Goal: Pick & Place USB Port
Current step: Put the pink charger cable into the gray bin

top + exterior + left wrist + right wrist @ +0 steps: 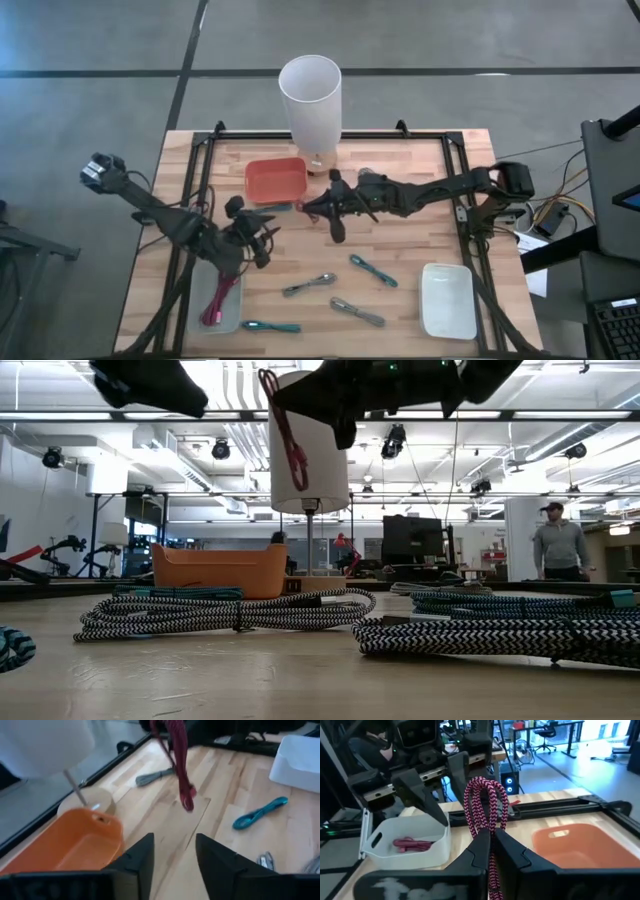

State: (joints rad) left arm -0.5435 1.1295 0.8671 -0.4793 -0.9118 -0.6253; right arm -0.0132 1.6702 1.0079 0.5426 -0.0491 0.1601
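Note:
A red-and-black braided cable (pixel 487 805) sits in my right gripper (pixel 492 837), which is shut on it above the table's middle (pixel 318 207), next to the orange bin (pixel 276 180). In the low view the cable (pixel 288 435) dangles in front of the white cylinder. My left gripper (pixel 174 851) is open and touches nothing. It hovers over the table's left part (pixel 260 240), pointing toward the hanging cable (pixel 177 755). A second red cable (pixel 412 843) lies in the white tray (pixel 200 318) at the near left. My right gripper pinches the coiled red-and-black cable between its two fingers, coming level from the table's right. Several strands run through the hold (pixel 491 827). A loop (pixel 482 787) sticks out past the fingers, and the rest hangs slack, its lower end (pixel 189 802) clear of the table.
Teal cables (pixel 372 268) (pixel 270 326) and grey cables (pixel 308 284) (pixel 357 312) lie on the near half of the table. A white tray (pixel 447 300) stands near right. The white cylinder (pixel 311 98) on a stand rises at the far edge. A person (pixel 558 545) stands in the room beyond.

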